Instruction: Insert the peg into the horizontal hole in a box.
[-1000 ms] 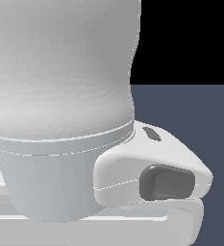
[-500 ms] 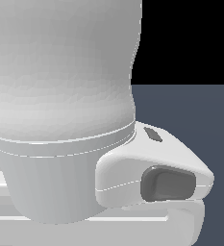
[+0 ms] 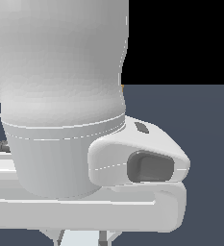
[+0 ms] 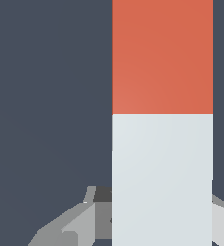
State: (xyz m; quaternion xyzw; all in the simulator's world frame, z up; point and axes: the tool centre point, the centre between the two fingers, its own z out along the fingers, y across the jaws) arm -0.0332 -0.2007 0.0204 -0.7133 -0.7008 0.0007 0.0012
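The peg (image 4: 162,120) fills much of the wrist view, one end orange-red and the rest pale grey-white. My gripper (image 4: 162,218) is shut on the peg's pale part, with a grey finger (image 4: 80,223) pressed against each side. In the exterior view the white arm (image 3: 60,96) blocks nearly everything. Below the hand's lower edge, only a pale strip of the peg (image 3: 82,239) shows between the finger stubs. The box and its hole are hidden, and I cannot tell whether a tiny orange speck (image 3: 122,87) at the arm's edge belongs to the box.
A dark blue-grey floor (image 4: 46,96) lies under the peg and stretches to the exterior view's right (image 3: 205,125). The white hand body (image 3: 137,161) with its dark oval inset sits low in the exterior view.
The hand has risen in the exterior view. The finger stubs and a pale strip of the peg now show below it.
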